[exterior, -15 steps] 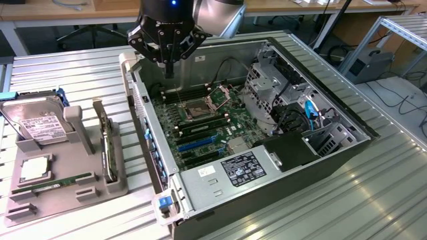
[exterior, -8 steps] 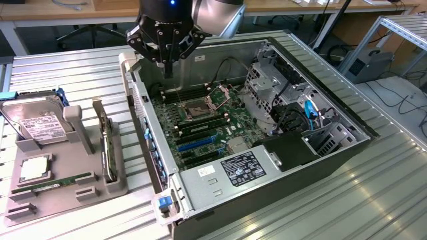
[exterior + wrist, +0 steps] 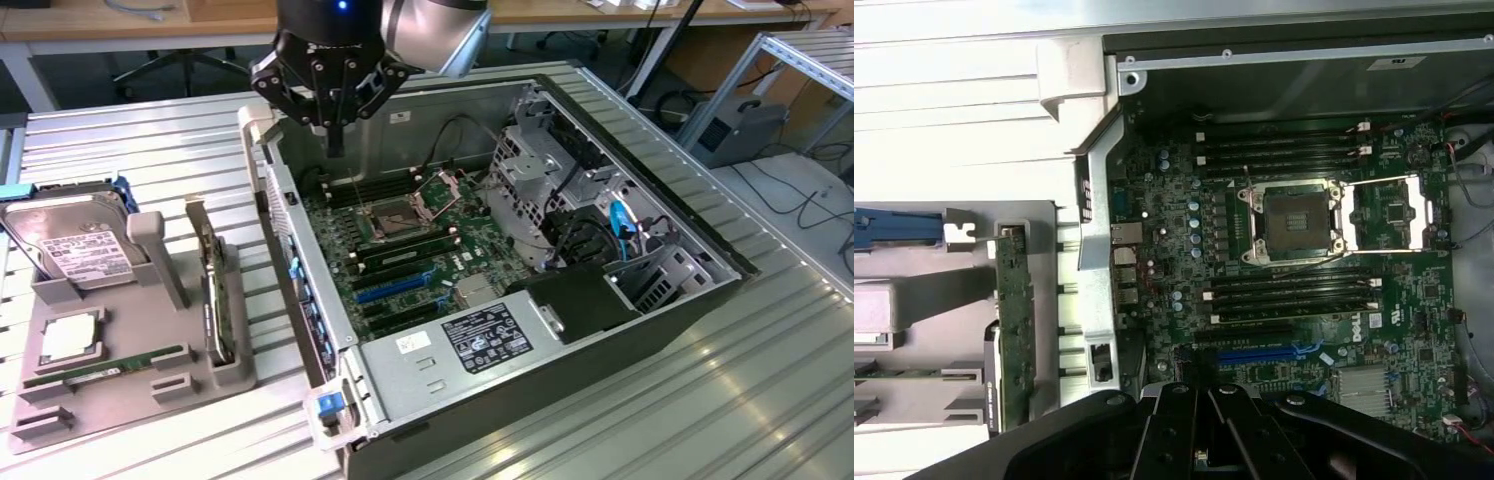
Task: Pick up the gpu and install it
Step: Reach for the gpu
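The gpu (image 3: pixel 211 296) stands on edge in a slot of the grey holder (image 3: pixel 174 385) at the exterior view's left, outside the computer case. In the wrist view the gpu (image 3: pixel 1012 310) shows as a narrow green board with its silver bracket at one end. My gripper (image 3: pixel 335 140) hangs above the back corner of the open case, apart from the gpu, fingers pointing down, shut and with nothing between them. The wrist view has the gripper (image 3: pixel 1204 405) over the motherboard near the blue expansion slot (image 3: pixel 1274 355).
The open computer case (image 3: pixel 534 340) lies on the metal table with its motherboard and open CPU socket (image 3: pixel 400 215) exposed. The holder also carries a hard drive (image 3: pixel 80 245), a processor (image 3: pixel 67 340) and a memory stick (image 3: pixel 107 372). A drive cage (image 3: pixel 534 170) and cables crowd the case's far side.
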Robot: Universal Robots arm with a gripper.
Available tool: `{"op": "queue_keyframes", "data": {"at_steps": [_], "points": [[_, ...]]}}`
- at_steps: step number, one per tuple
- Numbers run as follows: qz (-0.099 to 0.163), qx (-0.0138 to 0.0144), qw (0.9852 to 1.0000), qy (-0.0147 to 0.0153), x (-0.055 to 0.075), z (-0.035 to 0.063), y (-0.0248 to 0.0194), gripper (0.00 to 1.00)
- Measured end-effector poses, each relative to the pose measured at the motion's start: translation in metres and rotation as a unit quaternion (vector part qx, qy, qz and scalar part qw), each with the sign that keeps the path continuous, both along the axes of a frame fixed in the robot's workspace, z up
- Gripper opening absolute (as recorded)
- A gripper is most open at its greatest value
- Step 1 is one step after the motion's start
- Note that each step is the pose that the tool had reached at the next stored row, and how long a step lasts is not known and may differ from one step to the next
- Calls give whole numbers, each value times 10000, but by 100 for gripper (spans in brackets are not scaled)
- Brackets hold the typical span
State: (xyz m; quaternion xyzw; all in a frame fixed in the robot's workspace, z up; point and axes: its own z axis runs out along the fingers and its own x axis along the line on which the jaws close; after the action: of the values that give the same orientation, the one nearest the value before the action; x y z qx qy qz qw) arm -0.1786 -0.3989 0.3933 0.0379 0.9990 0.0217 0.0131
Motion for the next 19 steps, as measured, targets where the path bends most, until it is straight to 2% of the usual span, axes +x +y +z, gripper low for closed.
{"op": "queue_keyframes", "data": {"at_steps": [19], "points": [[0, 0, 10000, 0, -66, 0, 0, 11]]}}
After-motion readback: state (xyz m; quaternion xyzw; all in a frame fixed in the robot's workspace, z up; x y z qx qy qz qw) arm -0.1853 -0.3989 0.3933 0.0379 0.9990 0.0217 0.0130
